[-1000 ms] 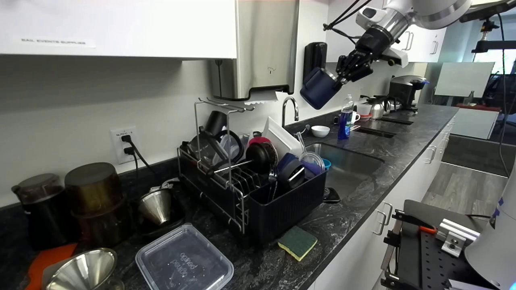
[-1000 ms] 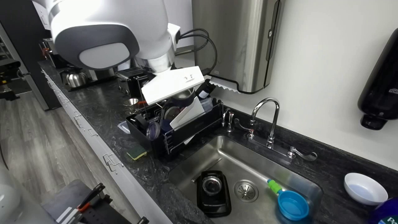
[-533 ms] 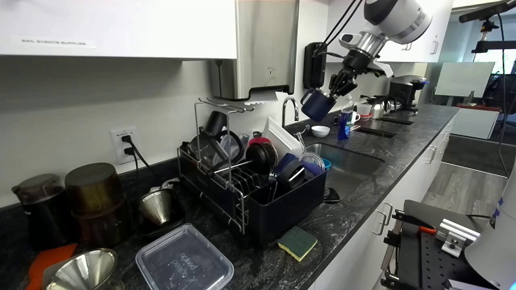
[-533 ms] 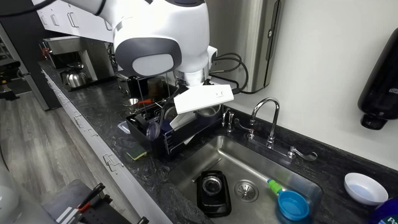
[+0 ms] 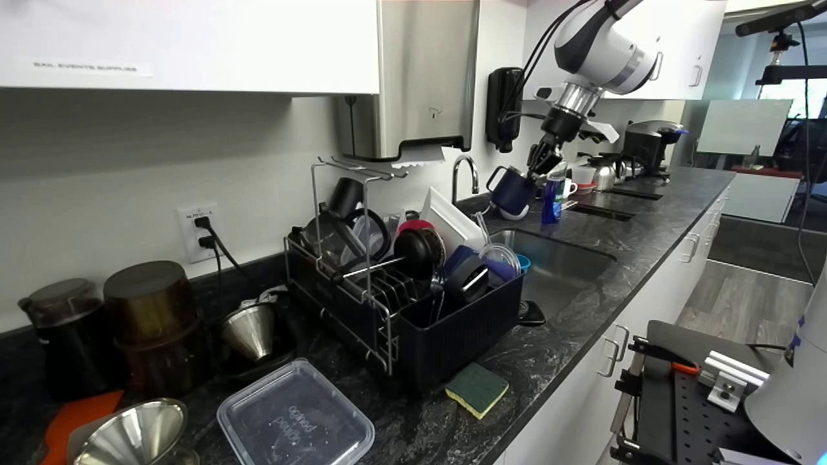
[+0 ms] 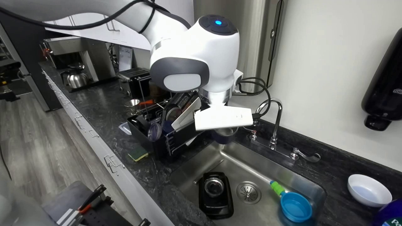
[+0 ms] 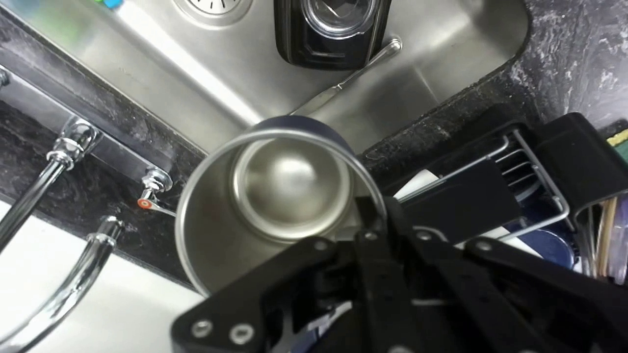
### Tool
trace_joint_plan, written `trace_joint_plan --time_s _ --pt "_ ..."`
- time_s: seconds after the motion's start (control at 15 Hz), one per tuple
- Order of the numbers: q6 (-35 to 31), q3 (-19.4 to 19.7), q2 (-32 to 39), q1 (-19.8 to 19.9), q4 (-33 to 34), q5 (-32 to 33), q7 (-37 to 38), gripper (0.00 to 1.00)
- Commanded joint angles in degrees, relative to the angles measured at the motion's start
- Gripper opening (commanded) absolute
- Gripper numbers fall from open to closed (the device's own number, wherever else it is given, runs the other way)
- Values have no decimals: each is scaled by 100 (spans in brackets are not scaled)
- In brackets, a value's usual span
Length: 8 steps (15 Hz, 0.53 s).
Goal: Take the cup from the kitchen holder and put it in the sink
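Observation:
The navy cup hangs in the air in my gripper, slightly tilted, with its handle toward the wall. In the wrist view my gripper is shut on the cup's rim, one finger inside and one outside. The steel inside of the cup faces the camera and looks bare. In an exterior view the cup is partly hidden by the white wrist camera mount, above the rack-side back corner of the steel sink. The gripper's fingers are hidden there. The black dish rack stands beside the sink.
The curved faucet stands at the sink's back, close to the cup. A black tray, a blue scoop and a knife lie in the sink. A white bowl and soap bottle stand beyond it.
My gripper has carried the cup down and away from the rack to over the sink's corner. The cup has turned more upright. The grip on its rim looks the same.

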State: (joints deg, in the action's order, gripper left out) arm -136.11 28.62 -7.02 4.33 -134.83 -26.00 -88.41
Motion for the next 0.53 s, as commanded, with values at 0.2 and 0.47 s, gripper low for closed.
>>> trace_joint_plan --time_s 0.2,0.47 --pt "151 -368 704 649 329 -700 -88 2" --pt "143 -514 1029 994 450 -826 -46 2"
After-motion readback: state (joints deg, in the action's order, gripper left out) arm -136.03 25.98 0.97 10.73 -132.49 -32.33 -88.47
